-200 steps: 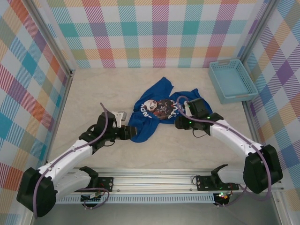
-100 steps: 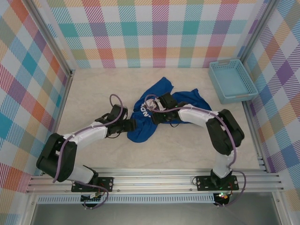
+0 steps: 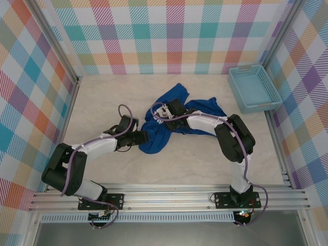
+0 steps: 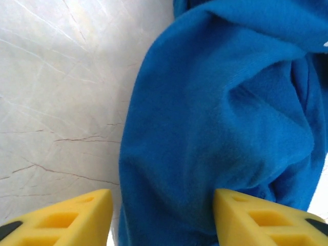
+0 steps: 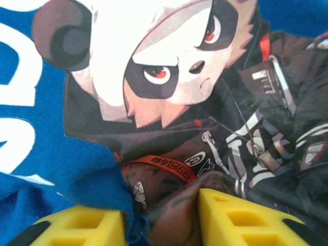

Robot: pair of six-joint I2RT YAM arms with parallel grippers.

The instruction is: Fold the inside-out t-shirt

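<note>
Cloth was what both of your arms reached for. The inside-out t-shirt [image 3: 156,142] lay crumpled in a heap near the middle of the table [image 3: 102,102], well apart from the basket [image 3: 234,88] at the far right.

You set your left gripper [image 4: 161,196] low at the near left edge of the heap. Its jaws stood wide, one finger over bare table and the other touching the blue fabric, with a soft fold in the gap between them. That placement looked meant to catch an outer edge, which you would need before the shirt could be spread flat.

You put your right gripper [image 5: 161,205] down on the middle of the heap, right over the panda print [image 5: 154,66]. Its jaws stood narrower, with a ruck of printed cloth bulging up between the fingers. Whether it was truly pinched I cannot tell.

Working from opposite sides made sense, since pulling apart would open the bundle. My judgement is that the fold itself was not yet begun, because the shirt showed no flat panel or straight edge.
</note>
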